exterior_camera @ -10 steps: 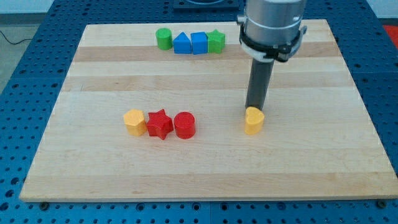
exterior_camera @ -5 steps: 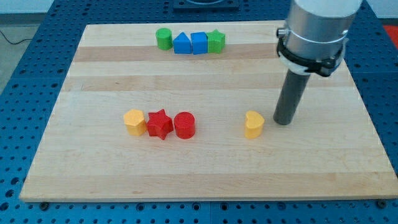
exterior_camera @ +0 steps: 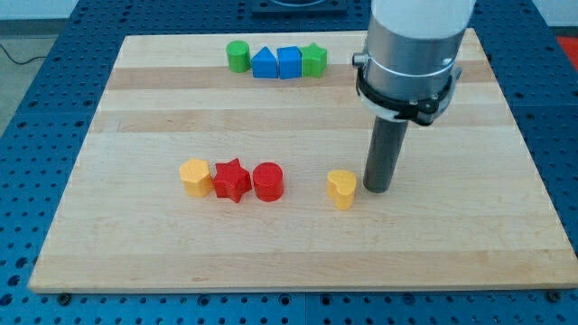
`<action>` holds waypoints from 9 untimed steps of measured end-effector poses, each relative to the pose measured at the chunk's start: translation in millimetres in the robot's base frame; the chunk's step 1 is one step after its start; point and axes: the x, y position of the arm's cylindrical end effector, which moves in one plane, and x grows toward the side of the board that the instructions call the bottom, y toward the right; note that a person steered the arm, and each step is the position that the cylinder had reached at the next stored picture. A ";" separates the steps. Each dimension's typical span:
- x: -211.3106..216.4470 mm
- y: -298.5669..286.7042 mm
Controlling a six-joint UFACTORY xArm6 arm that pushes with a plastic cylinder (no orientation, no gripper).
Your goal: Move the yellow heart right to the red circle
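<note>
Pale wooden board (exterior_camera: 135,253) fills most of the view, lying on a blue perforated table (exterior_camera: 27,108) whose edges run out of frame on every side. Nearest on the board sits the small yellow heart block (exterior_camera: 341,189), well apart from the red circle block (exterior_camera: 268,181) at its left. My tip (exterior_camera: 377,189) rests just beside the heart on the view's right; whether it touches is hard to say. The rod carries no jaws, so nothing is held. Its grey upper housing (exterior_camera: 414,50) is cut off by the view's top and hides part of the board's far edge. Left of the red circle, in one touching row, stand a red star block (exterior_camera: 231,179) and a yellow hexagon-like block (exterior_camera: 194,175). At the far edge is a row of four: a green cylinder (exterior_camera: 237,56), two blue blocks (exterior_camera: 276,63) of unclear shape, and a green block (exterior_camera: 313,60).
</note>
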 end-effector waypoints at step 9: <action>82.2 -69.9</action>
